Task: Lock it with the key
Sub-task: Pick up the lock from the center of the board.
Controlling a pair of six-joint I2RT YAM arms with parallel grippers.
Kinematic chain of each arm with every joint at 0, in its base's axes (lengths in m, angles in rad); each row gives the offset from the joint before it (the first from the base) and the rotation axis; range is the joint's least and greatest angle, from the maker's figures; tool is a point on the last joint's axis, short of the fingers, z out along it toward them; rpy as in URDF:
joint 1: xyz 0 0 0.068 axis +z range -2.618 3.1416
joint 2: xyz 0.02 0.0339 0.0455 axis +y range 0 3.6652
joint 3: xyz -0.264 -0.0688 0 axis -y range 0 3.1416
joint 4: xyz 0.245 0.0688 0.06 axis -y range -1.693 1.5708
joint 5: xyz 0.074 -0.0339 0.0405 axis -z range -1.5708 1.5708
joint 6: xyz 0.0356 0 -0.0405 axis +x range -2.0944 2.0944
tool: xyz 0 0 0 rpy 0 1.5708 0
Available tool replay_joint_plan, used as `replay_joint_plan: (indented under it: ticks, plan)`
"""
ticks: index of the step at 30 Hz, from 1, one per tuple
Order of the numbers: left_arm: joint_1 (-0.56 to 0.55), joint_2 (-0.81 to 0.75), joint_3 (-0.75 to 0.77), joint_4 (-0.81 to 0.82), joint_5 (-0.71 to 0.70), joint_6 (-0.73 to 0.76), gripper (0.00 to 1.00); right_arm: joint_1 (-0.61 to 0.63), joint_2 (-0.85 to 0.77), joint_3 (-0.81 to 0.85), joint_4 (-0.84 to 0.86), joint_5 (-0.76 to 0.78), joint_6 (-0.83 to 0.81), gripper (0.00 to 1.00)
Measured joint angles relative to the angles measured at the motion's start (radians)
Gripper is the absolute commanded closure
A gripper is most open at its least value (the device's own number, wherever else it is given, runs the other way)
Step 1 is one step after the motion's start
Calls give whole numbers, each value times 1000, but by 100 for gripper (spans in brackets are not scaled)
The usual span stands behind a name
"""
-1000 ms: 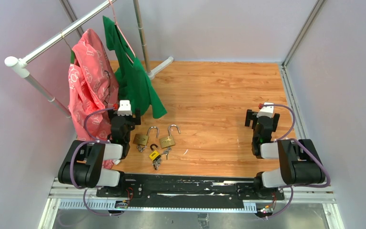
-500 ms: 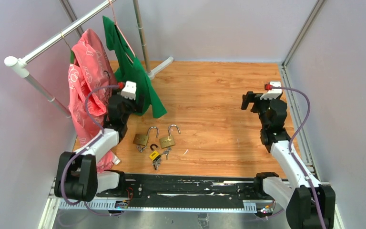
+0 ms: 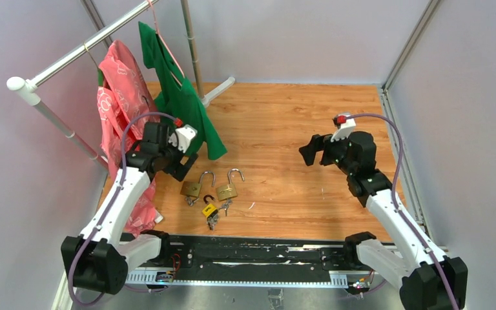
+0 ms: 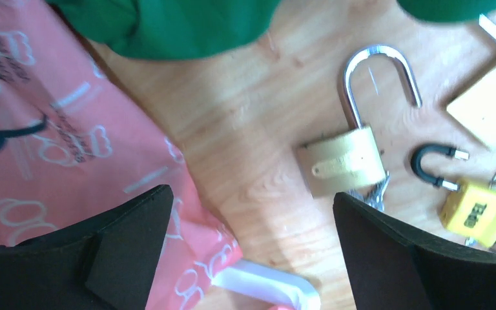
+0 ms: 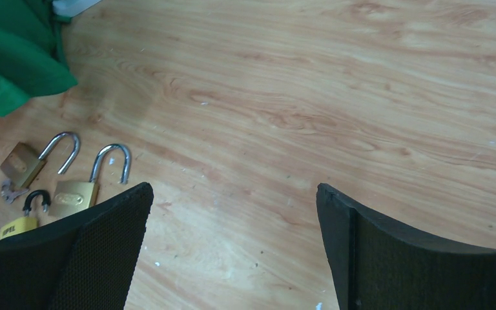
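Note:
Three open padlocks lie on the wooden table near its front left. A brass padlock (image 3: pixel 192 188) with keys under it also shows in the left wrist view (image 4: pixel 343 159). A second brass padlock (image 3: pixel 228 190) lies to its right. A small yellow padlock (image 3: pixel 209 210) with a black shackle and keys (image 3: pixel 225 207) lies in front; it also shows in the left wrist view (image 4: pixel 480 205). My left gripper (image 3: pixel 182 163) is open, above and left of the padlocks. My right gripper (image 3: pixel 311 153) is open and empty, well to their right. All three padlocks show at the left of the right wrist view (image 5: pixel 72 196).
A clothes rail (image 3: pixel 77 51) stands at the back left, with a pink garment (image 3: pixel 117 103) and a green garment (image 3: pixel 179 106) hanging close to my left arm. A white object (image 4: pixel 268 289) lies under the pink cloth's edge. Grey walls enclose the table.
Both arms have risen from their folded rest pose and reached forward. The left gripper swung towards the padlocks; the right gripper turned left towards the table's middle. The padlocks have not moved.

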Motion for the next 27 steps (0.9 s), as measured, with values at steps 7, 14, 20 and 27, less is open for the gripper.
replay_joint_plan:
  ticks: [7, 14, 20, 27]
  plan:
    - [-169, 103, -86, -70, -179, 6, 0, 92, 26, 0, -22, 11, 31, 1]
    - [-202, 175, -142, -19, -206, -3, 0, 183, 73, 0, -37, 61, 39, 1]
    - [-234, 257, -145, 66, -172, -50, 0, 209, 86, 0, -40, 98, 48, 1]
    - [-235, 371, -82, 58, -134, -134, 0, 221, 86, 0, -44, 132, 50, 1]
